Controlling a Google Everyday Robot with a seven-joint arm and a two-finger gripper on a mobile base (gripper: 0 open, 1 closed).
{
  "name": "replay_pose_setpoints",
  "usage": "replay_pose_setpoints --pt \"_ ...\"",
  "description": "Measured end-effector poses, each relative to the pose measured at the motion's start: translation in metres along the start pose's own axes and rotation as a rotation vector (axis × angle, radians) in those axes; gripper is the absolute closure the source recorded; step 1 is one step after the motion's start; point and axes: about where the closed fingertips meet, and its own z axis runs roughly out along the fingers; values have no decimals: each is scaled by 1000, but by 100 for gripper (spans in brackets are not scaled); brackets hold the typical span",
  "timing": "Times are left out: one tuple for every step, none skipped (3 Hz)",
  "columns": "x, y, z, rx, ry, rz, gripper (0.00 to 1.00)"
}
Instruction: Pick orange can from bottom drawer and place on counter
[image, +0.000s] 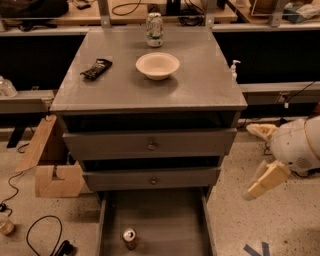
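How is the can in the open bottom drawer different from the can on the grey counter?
Colour: the orange can is orange-gold, while the white-and-green can is pale. Place: the orange can stands in the bottom drawer, near its front; the white-and-green can stands at the back of the counter, behind the bowl. Both stand upright. The pincer hangs beside the cabinet, at the picture's right, touching neither can.
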Motion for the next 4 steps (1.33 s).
replay_pose_setpoints --pt "32 -1 46 -7 -213 25 0" --pt "58 3 71 -29 -319 -63 0" --pt "62 4 78 -30 -327 -112 0" --pt "60 10 95 -31 -343 -105 0"
